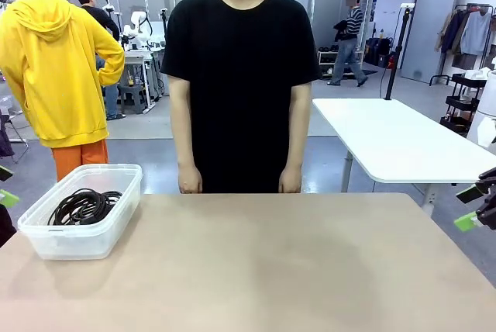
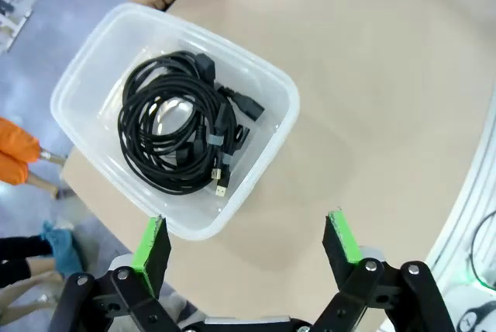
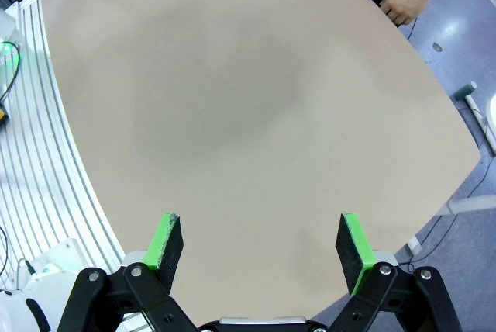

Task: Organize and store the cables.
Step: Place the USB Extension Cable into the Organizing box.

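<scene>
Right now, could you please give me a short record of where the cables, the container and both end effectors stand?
cables: black coils piled together inside the bin, plugs showing
bin: clear plastic tub on the table's left side, near the far edge, no lid on it
table: tan top, bare to the right of the bin
left end effector: open, holding nothing, above the table beside the bin
right end effector: open, holding nothing, above bare table
person: standing at the far edge, hands hanging down
</scene>
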Robot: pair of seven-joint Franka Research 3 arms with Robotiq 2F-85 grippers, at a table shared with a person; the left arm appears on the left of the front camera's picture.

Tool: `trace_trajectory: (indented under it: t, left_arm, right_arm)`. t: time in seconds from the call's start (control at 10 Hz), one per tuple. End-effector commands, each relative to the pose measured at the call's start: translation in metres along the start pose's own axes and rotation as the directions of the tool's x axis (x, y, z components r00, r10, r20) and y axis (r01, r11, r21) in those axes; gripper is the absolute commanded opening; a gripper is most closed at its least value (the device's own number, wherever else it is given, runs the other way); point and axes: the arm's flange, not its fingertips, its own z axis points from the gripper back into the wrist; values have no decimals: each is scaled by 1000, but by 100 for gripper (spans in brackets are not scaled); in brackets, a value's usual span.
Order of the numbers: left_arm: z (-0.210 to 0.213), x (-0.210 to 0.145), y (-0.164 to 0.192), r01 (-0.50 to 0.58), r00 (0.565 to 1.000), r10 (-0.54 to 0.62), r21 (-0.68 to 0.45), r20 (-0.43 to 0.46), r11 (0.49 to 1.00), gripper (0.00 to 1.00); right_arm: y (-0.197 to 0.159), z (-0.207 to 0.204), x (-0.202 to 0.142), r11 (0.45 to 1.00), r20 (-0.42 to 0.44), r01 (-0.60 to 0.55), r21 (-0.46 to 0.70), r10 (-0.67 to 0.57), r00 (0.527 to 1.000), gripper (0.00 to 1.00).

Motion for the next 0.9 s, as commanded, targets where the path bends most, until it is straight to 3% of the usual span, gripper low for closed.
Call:
trace_trajectory:
  t: [0.0, 0.3, 0.4, 0.8]
  left_arm:
    - [-1, -22, 8, 27, 974, -21, -25, 225, 999, 100]
    - [-4, -51, 18, 112, 918, -94, -23, 384, 993, 100]
    - [9, -43, 10, 19, 970, -18, -2, 241, 1000, 100]
    - [9, -43, 10, 19, 970, -18, -2, 241, 1000, 100]
  right_arm:
    - [0, 0, 1, 1000, 11, 6, 5, -6, 1000, 100]
    - [0, 0, 1, 1000, 11, 6, 5, -6, 1000, 100]
    - [0, 0, 1, 1000, 11, 6, 5, -6, 1000, 100]
    - [0, 0, 1, 1000, 11, 6, 5, -6, 1000, 100]
